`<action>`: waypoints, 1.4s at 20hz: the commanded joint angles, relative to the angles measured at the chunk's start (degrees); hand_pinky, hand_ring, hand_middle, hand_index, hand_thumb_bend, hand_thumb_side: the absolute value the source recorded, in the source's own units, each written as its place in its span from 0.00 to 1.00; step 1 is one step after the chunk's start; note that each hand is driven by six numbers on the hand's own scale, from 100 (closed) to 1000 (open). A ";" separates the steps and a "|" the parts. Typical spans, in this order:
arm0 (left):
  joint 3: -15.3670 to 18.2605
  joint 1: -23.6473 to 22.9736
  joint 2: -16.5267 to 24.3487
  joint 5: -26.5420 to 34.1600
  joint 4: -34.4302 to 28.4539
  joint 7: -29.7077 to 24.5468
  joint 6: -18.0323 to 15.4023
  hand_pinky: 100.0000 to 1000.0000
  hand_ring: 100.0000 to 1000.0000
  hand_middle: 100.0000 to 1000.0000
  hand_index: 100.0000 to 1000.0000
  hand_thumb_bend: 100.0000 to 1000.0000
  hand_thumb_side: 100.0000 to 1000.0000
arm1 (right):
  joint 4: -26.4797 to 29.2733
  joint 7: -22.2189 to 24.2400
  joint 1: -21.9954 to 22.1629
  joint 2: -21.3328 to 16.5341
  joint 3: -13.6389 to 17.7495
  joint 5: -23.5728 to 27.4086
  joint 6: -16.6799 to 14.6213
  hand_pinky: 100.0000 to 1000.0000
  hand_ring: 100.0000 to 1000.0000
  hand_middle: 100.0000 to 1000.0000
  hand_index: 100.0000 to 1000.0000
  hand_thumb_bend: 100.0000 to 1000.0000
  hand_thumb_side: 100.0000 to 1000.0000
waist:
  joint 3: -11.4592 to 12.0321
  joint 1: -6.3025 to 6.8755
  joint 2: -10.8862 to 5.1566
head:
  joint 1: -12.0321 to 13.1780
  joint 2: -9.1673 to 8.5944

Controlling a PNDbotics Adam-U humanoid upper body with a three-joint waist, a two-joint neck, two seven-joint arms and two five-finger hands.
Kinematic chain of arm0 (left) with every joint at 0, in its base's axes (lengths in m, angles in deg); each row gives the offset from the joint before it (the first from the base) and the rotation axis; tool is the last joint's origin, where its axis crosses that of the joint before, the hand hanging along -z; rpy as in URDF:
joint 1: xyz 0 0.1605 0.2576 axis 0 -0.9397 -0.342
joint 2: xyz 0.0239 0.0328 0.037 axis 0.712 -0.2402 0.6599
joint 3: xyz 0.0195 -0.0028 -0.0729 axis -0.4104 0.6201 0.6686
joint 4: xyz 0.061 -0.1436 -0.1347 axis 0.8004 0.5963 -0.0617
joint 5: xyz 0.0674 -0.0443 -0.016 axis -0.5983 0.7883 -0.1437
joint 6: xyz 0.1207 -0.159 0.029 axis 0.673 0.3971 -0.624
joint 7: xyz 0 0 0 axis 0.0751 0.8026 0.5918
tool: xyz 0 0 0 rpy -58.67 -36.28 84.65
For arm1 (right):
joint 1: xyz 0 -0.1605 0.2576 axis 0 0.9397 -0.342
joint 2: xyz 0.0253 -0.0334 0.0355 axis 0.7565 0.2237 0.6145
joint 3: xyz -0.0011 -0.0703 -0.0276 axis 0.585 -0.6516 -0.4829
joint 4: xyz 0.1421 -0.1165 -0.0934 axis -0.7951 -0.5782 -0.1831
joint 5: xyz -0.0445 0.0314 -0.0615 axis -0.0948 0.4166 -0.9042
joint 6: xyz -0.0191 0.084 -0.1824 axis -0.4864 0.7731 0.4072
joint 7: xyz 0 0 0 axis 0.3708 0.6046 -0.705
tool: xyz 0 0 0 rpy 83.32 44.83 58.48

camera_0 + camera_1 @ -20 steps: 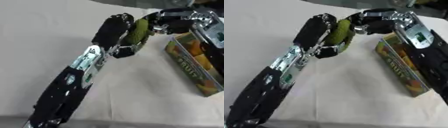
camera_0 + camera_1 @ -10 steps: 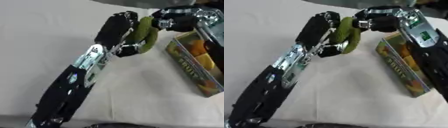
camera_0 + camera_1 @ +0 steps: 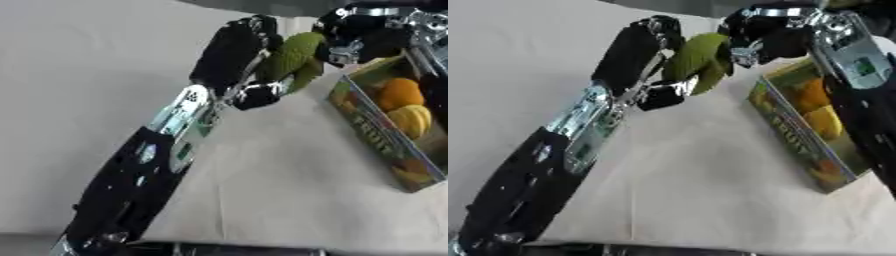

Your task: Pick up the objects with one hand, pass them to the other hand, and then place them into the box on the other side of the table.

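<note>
A long green vegetable (image 3: 293, 60) hangs tilted above the table, held between both hands. My left hand (image 3: 234, 50) reaches up from the lower left, its fingers over the vegetable's far side and its thumb (image 3: 259, 95) curled under the lower end. From the upper right, my right hand (image 3: 360, 34) has its fingers curled on the upper end. Just right of the hands stands the fruit-printed box (image 3: 374, 134), with an orange fruit (image 3: 400, 92) and a yellow fruit (image 3: 409, 120) inside.
A pale cloth (image 3: 271, 190) covers the table. My left forearm (image 3: 149, 170) crosses the view from the lower left. The right forearm (image 3: 859, 65) runs over the box's far side.
The green vegetable and both hands have shifted a little right and up, nearer the box's top corner. The right hand's fingers now sit closer over the upper end.
</note>
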 commanded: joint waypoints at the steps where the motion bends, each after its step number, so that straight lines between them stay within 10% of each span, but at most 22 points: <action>1: 0.25 1.04 -0.24 0.48 -1.52 -0.05 0.03 0.44 0.43 0.35 0.28 0.00 0.20 | -0.46 -0.50 -0.72 -1.53 2.21 -0.34 0.95 0.40 0.15 0.01 0.04 0.00 0.02 | -0.24 -0.63 0.00 | 0.14 0.29; 23: 0.04 0.51 0.10 1.60 -1.19 0.75 0.96 0.41 0.41 0.33 0.36 0.00 0.09 | 0.39 -6.90 0.37 -2.21 4.54 5.90 5.84 0.30 0.04 0.00 0.00 0.00 0.01 | -1.11 -0.31 0.61 | -0.60 0.29; 28: -0.03 0.08 0.10 2.14 -1.36 1.53 1.28 0.43 0.42 0.36 0.43 0.30 0.16 | 0.59 -8.06 0.73 -2.52 4.87 5.95 6.02 0.30 0.03 0.00 0.00 0.00 0.00 | -1.25 -0.22 0.67 | 0.00 0.29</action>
